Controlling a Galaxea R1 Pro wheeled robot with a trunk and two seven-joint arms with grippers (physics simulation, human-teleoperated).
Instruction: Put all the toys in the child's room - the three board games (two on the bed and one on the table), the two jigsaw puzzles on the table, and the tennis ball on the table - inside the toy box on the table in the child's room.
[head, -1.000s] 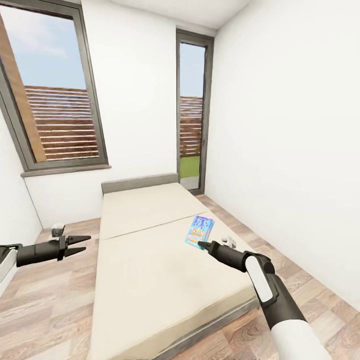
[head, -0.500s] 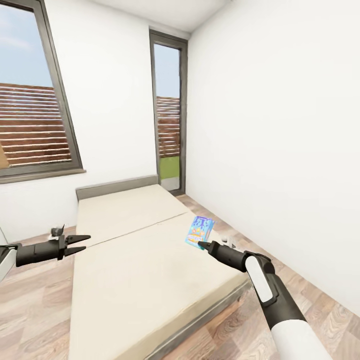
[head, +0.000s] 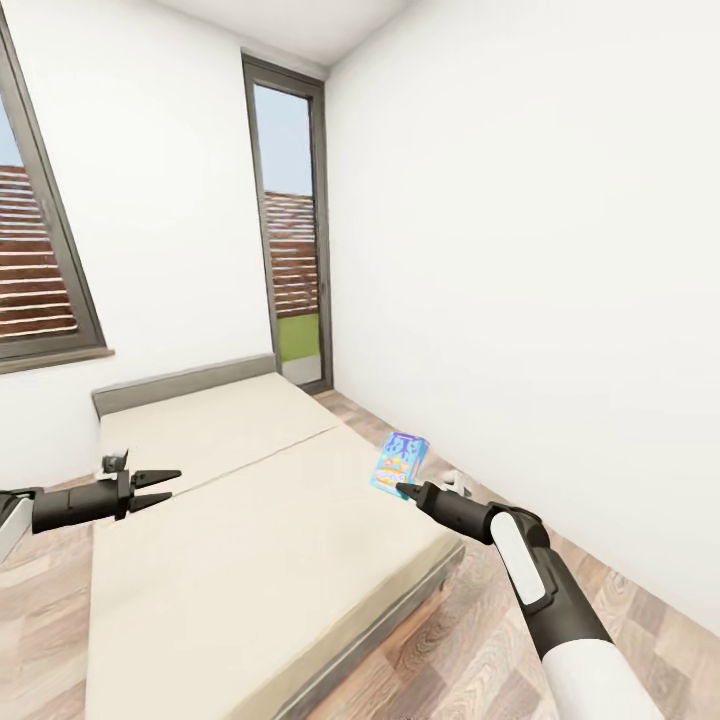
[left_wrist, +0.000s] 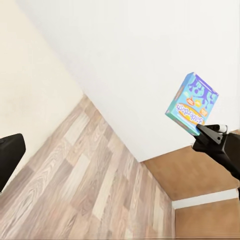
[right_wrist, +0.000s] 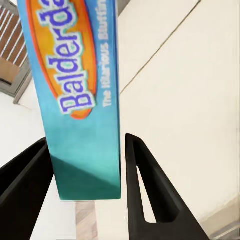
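My right gripper (head: 405, 489) is shut on the lower edge of a small blue-cyan board game (head: 400, 462), which stands upright in the air over the right edge of the bed (head: 250, 520). The right wrist view shows the box (right_wrist: 82, 100), lettered "Balderda…", clamped between both dark fingers (right_wrist: 150, 200). In the left wrist view the same board game (left_wrist: 192, 104) is held up before the white wall by the right gripper (left_wrist: 210, 132). My left gripper (head: 172, 485) hangs open and empty over the bed's left side. The toy box and the table are out of view.
The bed has a beige cover and a low grey headboard (head: 180, 384). A tall dark-framed window (head: 290, 220) stands in the far corner, and part of a wider one (head: 40, 250) at the left. A white wall (head: 560, 300) runs along the right, with a strip of wood floor (head: 480, 640) beside the bed.
The whole picture has slid left, so the camera has turned right. Both arms keep the same pose in the picture, and the right gripper still holds the board game.
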